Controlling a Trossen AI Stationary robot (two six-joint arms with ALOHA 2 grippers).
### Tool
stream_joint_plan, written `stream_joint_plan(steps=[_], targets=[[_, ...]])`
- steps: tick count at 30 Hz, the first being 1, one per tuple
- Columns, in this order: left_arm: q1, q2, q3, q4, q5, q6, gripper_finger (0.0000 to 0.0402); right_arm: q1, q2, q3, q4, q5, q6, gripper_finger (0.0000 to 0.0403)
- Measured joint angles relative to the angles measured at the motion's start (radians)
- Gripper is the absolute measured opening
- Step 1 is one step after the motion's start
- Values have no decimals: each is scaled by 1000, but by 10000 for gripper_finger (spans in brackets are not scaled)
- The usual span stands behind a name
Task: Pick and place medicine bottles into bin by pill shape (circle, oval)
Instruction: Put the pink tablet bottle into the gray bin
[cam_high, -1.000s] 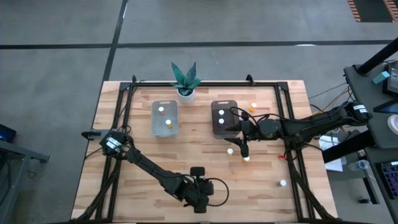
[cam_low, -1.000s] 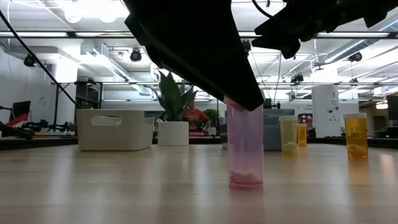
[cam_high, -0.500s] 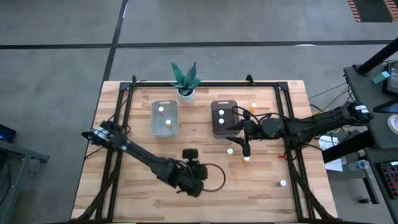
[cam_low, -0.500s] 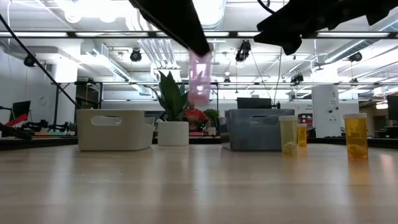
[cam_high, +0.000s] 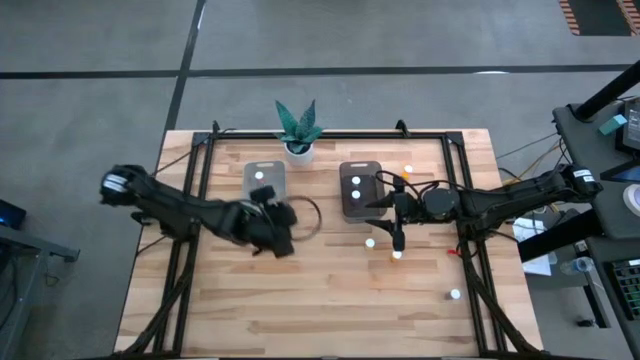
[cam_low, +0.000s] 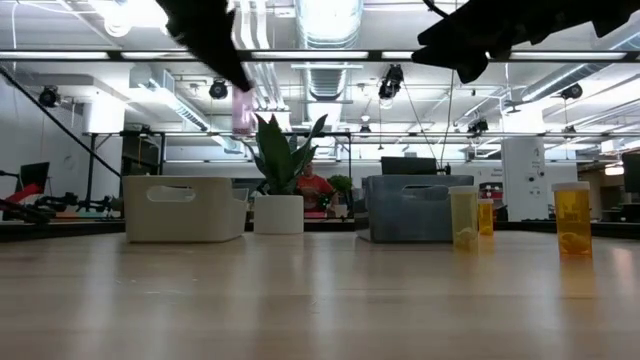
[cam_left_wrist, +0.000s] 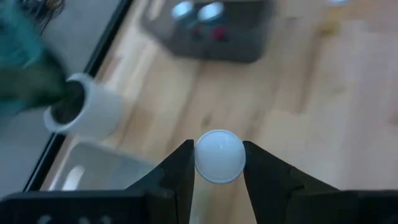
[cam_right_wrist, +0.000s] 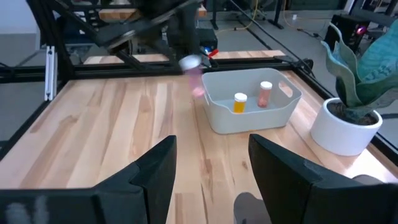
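We see a pink bottle w/ white cap held up in the air, clamped between the left gripper fingers; in the low view it hangs above the clear bin, well off the table. In the right wrist view the same pink bottle hangs just beside the clear bin's far-left corner, the dark left arm behind it. From above, the left gripper is at the clear bin's front-right corner, arm stretching in from the table's left side.

Clear bin holds 2 bottles: one orange, one pinkish. Dark grey bin is just right of it, w/ 2 white-capped bottles inside. Plant in a white pot stands between the bins, toward the back edge.

Right gripper hovers just right of the grey bin, fingers spread wide w/ nothing between them. Loose bottles near it: one and another just in front of the gripper, one near the back-right of the grey bin, one well apart toward the front-right corner. Low view shows 3 amber bottles standing upright on the right.

A person in red is in the room behind, past the plant.
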Motion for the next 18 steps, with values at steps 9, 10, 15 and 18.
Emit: stream_joint_plan(steps=[9,10,15,18], targets=[[194,-261,-259,3,-1,-71,102,0,0,0,-37,0,54,192],[214,-282,-285,4,-1,-81,102,0,0,0,-37,0,56,192],[286,-365,-401,39,-1,-129,102,0,0,0,-39,0,60,192],[304,-391,-463,104,2,-129,102,0,0,0,-40,0,60,192]])
